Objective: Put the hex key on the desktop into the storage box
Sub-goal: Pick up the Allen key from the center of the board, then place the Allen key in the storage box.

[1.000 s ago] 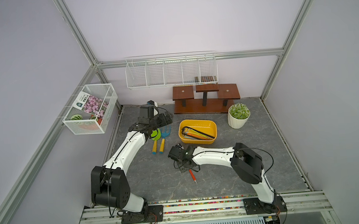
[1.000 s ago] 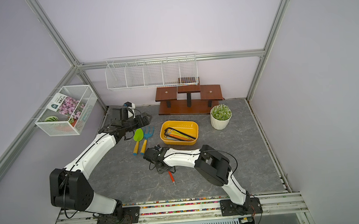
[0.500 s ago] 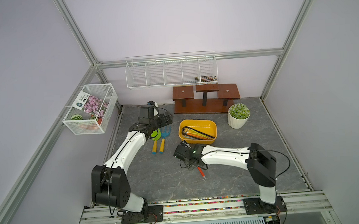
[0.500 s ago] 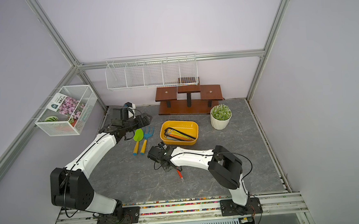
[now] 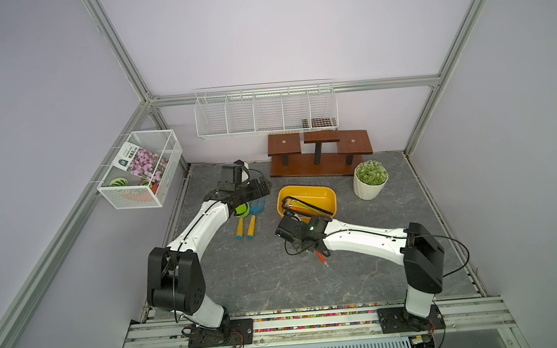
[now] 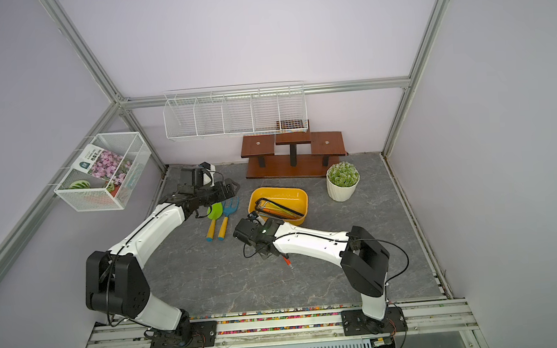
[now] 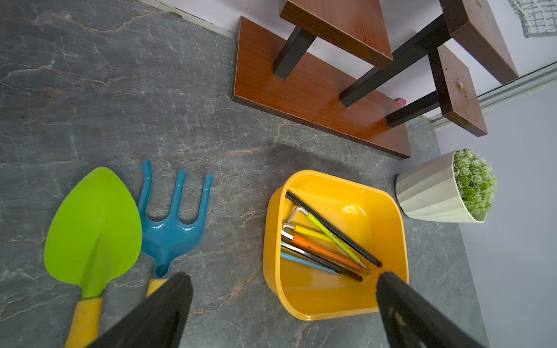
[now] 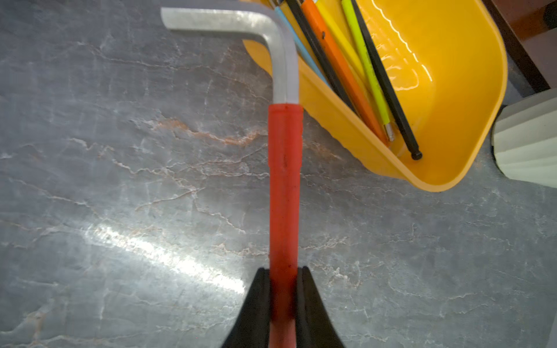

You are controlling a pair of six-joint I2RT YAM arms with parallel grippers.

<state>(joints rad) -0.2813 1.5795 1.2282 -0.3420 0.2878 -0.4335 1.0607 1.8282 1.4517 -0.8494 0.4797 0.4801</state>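
Note:
My right gripper (image 8: 284, 272) is shut on the red sleeve of the hex key (image 8: 284, 180). The key's bare steel bent end overlaps the near corner of the yellow storage box (image 8: 346, 120) in the right wrist view. In both top views this gripper (image 5: 308, 246) hangs over the desktop (image 5: 260, 275) just in front of the storage box (image 5: 304, 188), and the key's red tail (image 5: 321, 257) pokes out below it. The box holds several coloured hex keys (image 7: 325, 247). My left gripper (image 7: 282, 275) is open and empty, to the left of the box (image 6: 278, 190).
A green trowel (image 5: 241, 213) and a blue hand rake (image 5: 256, 209) lie left of the box. A white pot with a green plant (image 5: 369, 179) stands to its right. A wooden stand (image 5: 319, 152) sits at the back wall, with wire baskets (image 5: 266, 109) above.
My right arm has carried the hex key to the right and nearer the storage box. The left arm has sunk a little.

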